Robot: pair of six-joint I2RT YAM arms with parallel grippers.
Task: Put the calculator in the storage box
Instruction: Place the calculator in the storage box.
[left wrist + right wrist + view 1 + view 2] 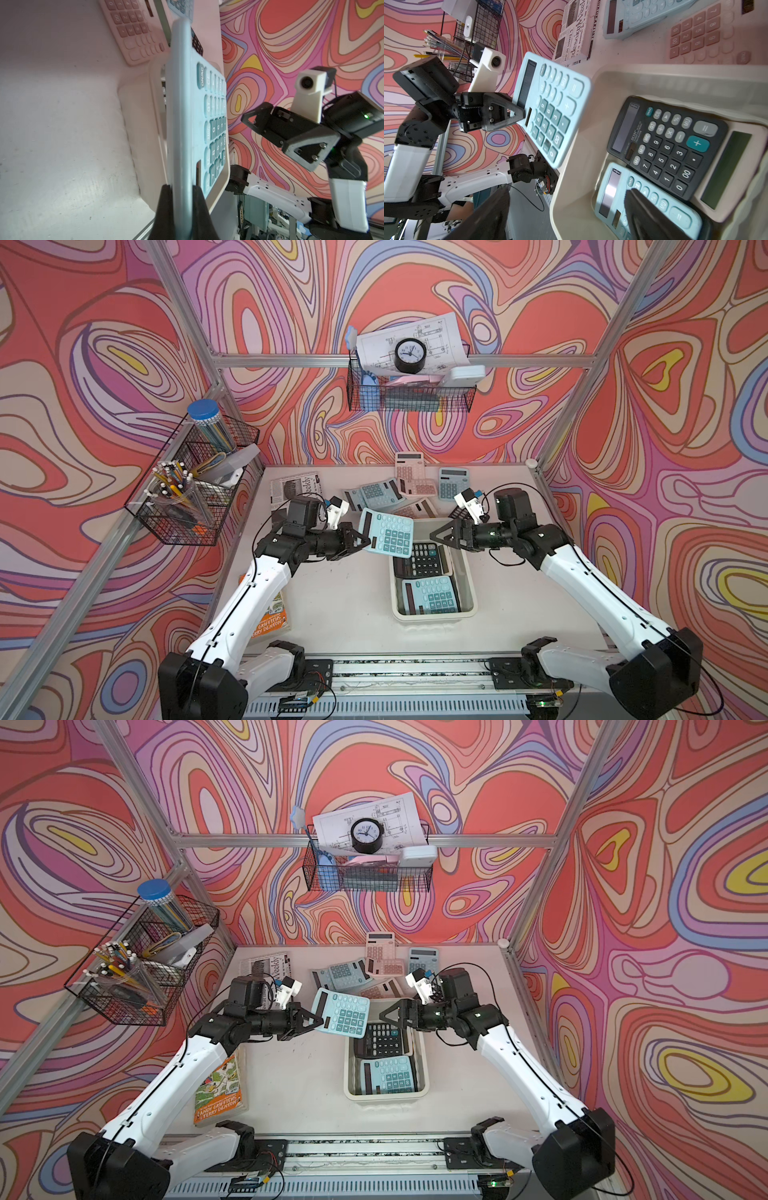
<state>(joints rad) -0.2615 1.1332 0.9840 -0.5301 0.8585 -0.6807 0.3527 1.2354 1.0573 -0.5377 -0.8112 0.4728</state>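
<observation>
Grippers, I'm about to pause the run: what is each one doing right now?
The left gripper: shut on the light blue calculator, holding it off the table.
The right gripper: open, holding nothing.

A robot lab test cell: aluminium frame (291, 360), swirl-printed backdrop walls (415, 290), arms (249, 597) bolted to a rail (415, 672).

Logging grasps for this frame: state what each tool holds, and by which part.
The left tool pinches the light blue calculator by the edge at its display end. The right tool is open and holds nothing.
</observation>
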